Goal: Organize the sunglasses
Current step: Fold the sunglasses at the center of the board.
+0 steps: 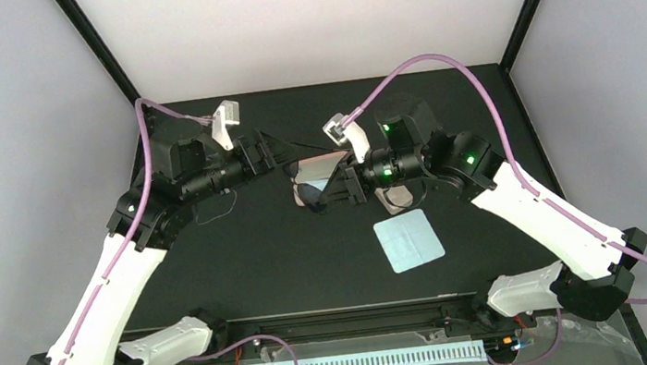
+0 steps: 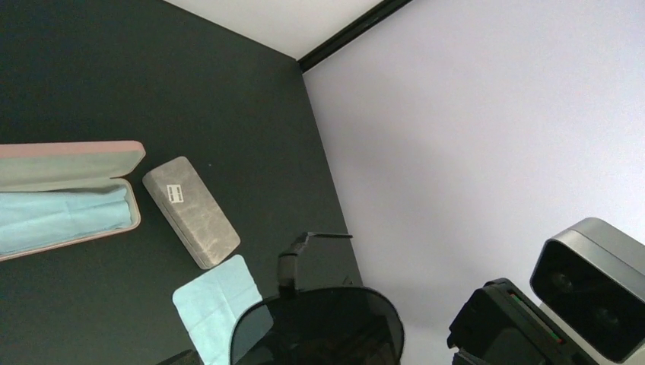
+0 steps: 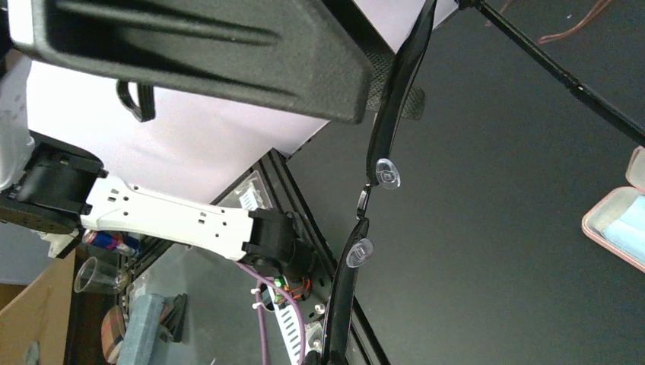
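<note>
The sunglasses (image 2: 319,331) are off the table (image 2: 114,68), up in the air directly above the open pink case (image 2: 135,213), between the two arms, which meet over that case from either side. The right gripper (image 1: 332,189) has its fingers closed. The glasses hang beside them with no other support, so the judgement is that these fingers pinch the thin frame, though the contact itself is not clearly shown. The left gripper (image 1: 284,157) stands across the case from the right one, close to the glasses. Its fingers do not show in its own camera and are black on black from above, so whether they stand wide or narrow cannot be told. From the left wrist, one dark lens fills the lower edge of the view, very near, with a hinge rising from it. From the right wrist, the frame front runs edge-on with both nose pads visible, and one slim arm stands unfolded, reaching away over the table. From above, a thin black line that appears to be that arm runs across toward the left fingers, so the long axis lies roughly along the line joining the two grippers. Judgement: the left gripper is nearer the free end and is placed to take the glasses over from the right one. The grey case (image 2: 190,211) lies just beside the pink case's end, with the blue cloth (image 2: 217,304) beyond it.
</note>
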Controlling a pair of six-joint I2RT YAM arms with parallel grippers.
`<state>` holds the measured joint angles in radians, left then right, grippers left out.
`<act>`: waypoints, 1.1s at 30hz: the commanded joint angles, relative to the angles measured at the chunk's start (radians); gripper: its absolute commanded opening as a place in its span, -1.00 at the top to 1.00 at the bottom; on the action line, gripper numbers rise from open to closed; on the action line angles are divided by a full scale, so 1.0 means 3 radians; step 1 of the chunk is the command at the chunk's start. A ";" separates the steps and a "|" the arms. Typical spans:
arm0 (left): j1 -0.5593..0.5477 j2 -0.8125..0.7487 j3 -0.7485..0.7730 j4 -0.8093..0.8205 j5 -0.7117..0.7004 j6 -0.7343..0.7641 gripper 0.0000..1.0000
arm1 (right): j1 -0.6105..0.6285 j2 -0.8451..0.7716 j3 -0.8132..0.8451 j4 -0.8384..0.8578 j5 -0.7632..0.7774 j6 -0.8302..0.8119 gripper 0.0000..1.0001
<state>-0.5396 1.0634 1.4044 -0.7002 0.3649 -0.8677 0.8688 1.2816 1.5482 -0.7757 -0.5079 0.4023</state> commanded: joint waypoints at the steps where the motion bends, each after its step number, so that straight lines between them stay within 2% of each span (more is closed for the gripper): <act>1: -0.0142 0.0061 0.0081 0.0012 -0.0204 -0.0022 -0.72 | 0.0013 -0.0002 0.0085 -0.0088 0.0118 -0.0102 0.98; 3: -0.0190 0.0122 0.0080 0.0016 -0.0220 -0.0046 -0.68 | 0.0011 -0.0012 0.0085 -0.0097 0.0128 -0.0117 0.98; 5: -0.0233 0.0169 0.0094 0.0028 -0.0236 -0.0074 -0.55 | 0.0013 -0.0021 0.0087 -0.0099 0.0141 -0.0136 0.98; 9: -0.0310 0.0197 0.0149 0.0048 -0.0398 -0.0113 -0.16 | 0.0011 -0.0020 0.0105 -0.0134 0.0187 -0.0173 0.98; 16: -0.0337 0.0210 0.0193 0.0052 -0.0499 -0.0137 0.01 | 0.0011 -0.0071 0.0077 -0.0082 0.0293 -0.0127 0.97; 18: -0.0344 0.0214 0.0194 0.0065 -0.0499 -0.0136 0.01 | 0.0012 -0.0059 0.0114 -0.0132 0.0350 -0.0125 0.73; 19: -0.0340 0.0220 0.0194 0.0068 -0.0503 -0.0127 0.02 | 0.0013 -0.0058 0.0129 -0.0153 0.0393 -0.0118 0.52; 21: -0.0342 0.0221 0.0191 0.0079 -0.0514 -0.0100 0.03 | 0.0013 -0.0066 0.0158 -0.0225 0.0568 -0.0080 -0.01; 25: -0.0342 0.0233 0.0204 -0.0039 -0.0560 -0.0039 0.06 | 0.0008 -0.0111 0.0303 -0.0451 0.1030 -0.0030 -0.47; 27: -0.0343 0.0226 0.0178 -0.0045 -0.0496 0.0016 0.06 | 0.0004 -0.0148 0.0418 -0.0554 0.1245 -0.0008 -0.57; 33: -0.0360 0.0113 -0.0018 0.0079 -0.0273 0.0186 0.06 | -0.0063 -0.0256 0.0623 -0.0640 0.1865 0.0312 -0.58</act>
<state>-0.6373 1.1278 1.4143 -0.7048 0.2317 -0.8604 0.8673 1.2411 1.6913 -0.9348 -0.1230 0.4278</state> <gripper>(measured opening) 0.533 0.794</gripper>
